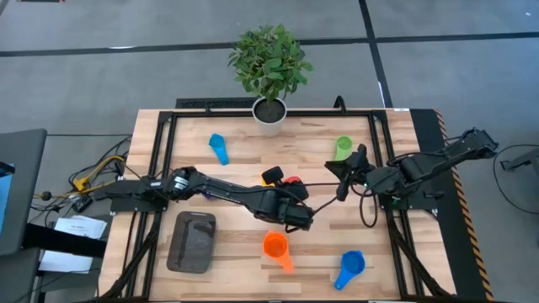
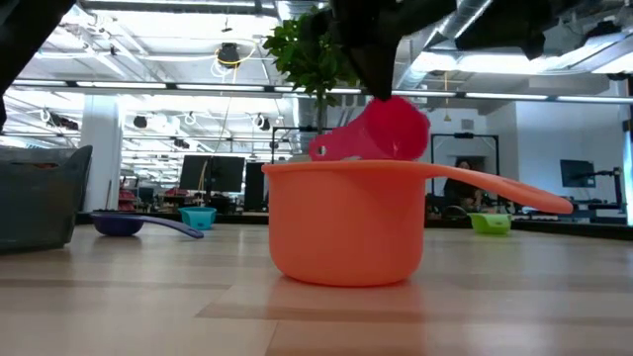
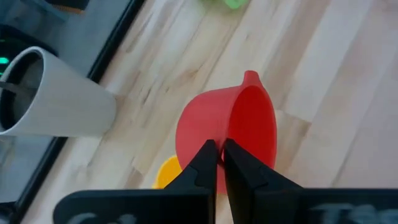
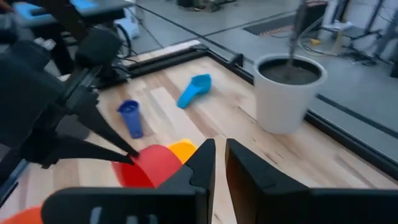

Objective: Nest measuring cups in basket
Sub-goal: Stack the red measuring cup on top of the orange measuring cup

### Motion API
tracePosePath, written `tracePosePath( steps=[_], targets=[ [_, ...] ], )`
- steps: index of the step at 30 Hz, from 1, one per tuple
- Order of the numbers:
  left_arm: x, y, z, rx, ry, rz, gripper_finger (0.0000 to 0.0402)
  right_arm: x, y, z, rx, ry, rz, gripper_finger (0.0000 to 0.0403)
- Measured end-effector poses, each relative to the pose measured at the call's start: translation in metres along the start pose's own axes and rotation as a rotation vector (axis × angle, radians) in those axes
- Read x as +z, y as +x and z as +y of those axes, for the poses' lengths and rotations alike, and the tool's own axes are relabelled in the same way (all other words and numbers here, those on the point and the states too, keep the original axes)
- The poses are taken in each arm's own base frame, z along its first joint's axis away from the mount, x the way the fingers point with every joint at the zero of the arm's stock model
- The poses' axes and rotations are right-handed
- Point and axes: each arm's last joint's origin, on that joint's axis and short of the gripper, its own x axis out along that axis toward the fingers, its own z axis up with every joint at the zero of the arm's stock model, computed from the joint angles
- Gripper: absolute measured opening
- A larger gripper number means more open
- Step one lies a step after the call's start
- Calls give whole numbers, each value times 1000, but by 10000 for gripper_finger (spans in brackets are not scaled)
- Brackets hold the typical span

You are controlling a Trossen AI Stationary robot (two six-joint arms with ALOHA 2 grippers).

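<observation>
My left gripper [image 3: 221, 149] is shut on the red measuring cup [image 3: 245, 127], held up over the middle of the table [image 1: 291, 180]. Just below it a yellow cup [image 3: 166, 172] lies on the wood. My right gripper [image 4: 221, 158] hovers right of the red cup [image 1: 344, 172], its fingers a narrow gap apart with nothing between them. Lying loose on the table are the orange cup [image 1: 276, 247], a blue cup [image 1: 349, 265], the green cup [image 1: 342, 148], the light blue cup [image 1: 219, 149] and a dark blue cup [image 4: 129, 117]. The dark grey basket [image 1: 192, 241] sits near left. My left gripper pinches the red cup's side wall at the rim [image 3: 222, 134], one finger inside the bowl and one outside. The fingers slant down from the table's near left. The cup is lifted clear and tilted on its side, its handle [image 2: 326, 148] sticking out sideways.
A white plant pot [image 1: 269, 114] with a leafy plant stands at the far edge's middle. The orange cup [image 2: 346, 222] stands close in front of the low camera. The table's black frame rails run along the left and right sides.
</observation>
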Motion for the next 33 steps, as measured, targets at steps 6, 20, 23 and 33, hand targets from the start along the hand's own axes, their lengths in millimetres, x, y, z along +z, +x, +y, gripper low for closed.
tracePosePath(
  steps=[6,20,23,33],
  targets=[
    [5,13,-1,-8,9,-9,0,4,7,12,94,10,-25,54],
    [12,32,-5,-21,51,-31,0,42,-11,30,229,8,-159,39],
    [13,32,-6,-25,50,-41,0,51,-17,34,254,-16,-183,36],
    [16,32,-19,-244,162,-36,0,83,-44,41,324,-81,-316,31]
  ],
)
